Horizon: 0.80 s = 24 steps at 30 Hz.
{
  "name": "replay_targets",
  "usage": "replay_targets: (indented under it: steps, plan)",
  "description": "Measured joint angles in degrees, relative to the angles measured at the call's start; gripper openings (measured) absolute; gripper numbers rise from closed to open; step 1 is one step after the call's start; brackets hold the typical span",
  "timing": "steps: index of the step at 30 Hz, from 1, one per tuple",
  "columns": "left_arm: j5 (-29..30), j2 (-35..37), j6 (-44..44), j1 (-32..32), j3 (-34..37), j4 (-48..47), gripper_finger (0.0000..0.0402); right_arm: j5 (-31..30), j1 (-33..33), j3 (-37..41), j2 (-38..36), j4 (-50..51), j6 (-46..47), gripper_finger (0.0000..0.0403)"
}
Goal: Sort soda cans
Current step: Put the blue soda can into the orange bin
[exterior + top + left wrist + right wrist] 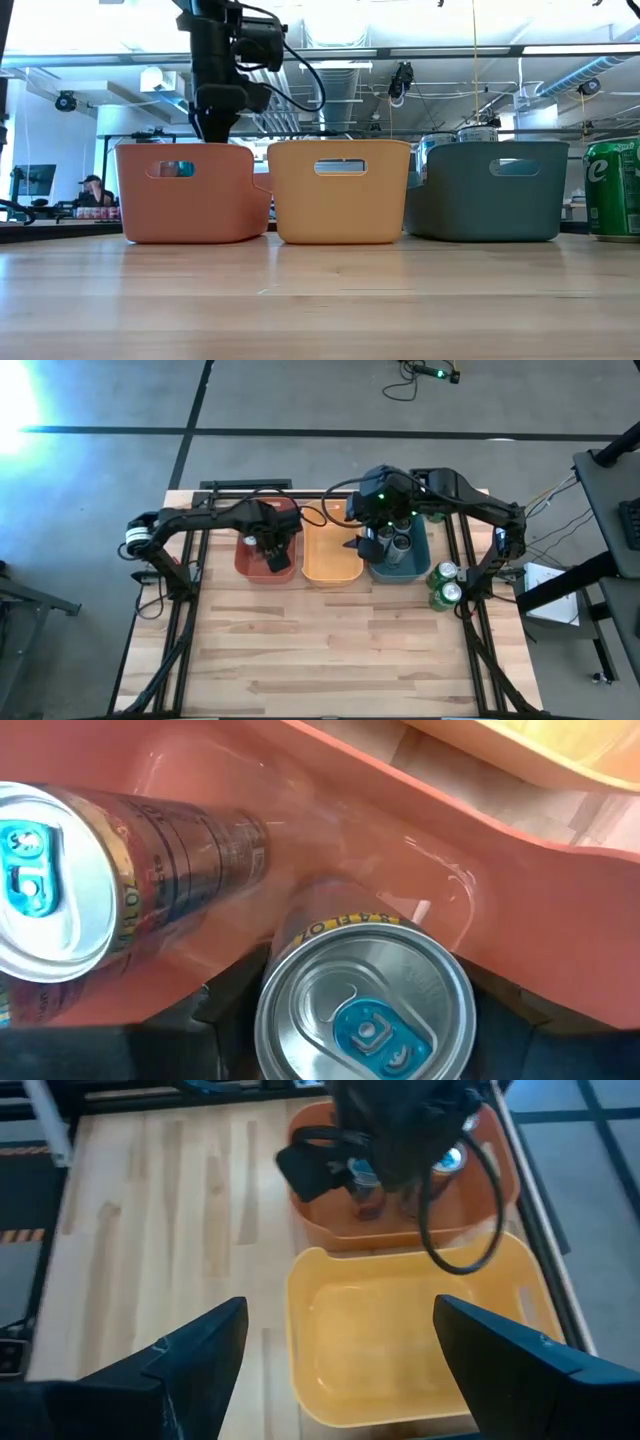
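My left gripper [275,555] reaches down into the red bin [250,565] and is shut on a silver-topped soda can with a blue tab [365,1010]. A second can of the same kind [45,885] stands beside it in that bin. My right gripper [340,1370] hangs open with nothing between its fingers, over the orange bin [400,1330] by the teal bin's [418,565] edge. The teal bin holds silver cans [395,545]. Two green cans [445,583] stand upright on the table to its right. My left gripper pinches the can's side wall just below its top rim [275,1010] between its two fingers, one on each side. The fingers [225,1010] come from above, pointing down into the red bin. The can stands upright; whether its bottom rests on the bin floor, I cannot tell.
The three bins stand in a row at the table's far side, red [190,190], orange [340,190] and teal [490,190]. One green can [615,190] shows at the right in the low view. Bare wood [330,650] fills the near half of the table.
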State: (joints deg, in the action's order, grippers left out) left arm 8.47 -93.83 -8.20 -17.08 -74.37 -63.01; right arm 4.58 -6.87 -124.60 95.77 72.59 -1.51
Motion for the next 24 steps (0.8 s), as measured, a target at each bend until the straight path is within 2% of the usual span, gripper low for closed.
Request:
replay_targets:
  steps: [14, 24]
  plan:
    - [1.0, -0.3, -0.2, -3.0, 0.0, 0.4, 0.023, 0.6, 1.5, 0.0, -1.5, 0.2, -0.7, 0.0349]
    - [1.1, -0.2, -3.6, -2.9, 0.0, -0.1, 0.0269, 0.5, 1.6, 0.0, -5.4, 0.8, -2.9, 0.0354]
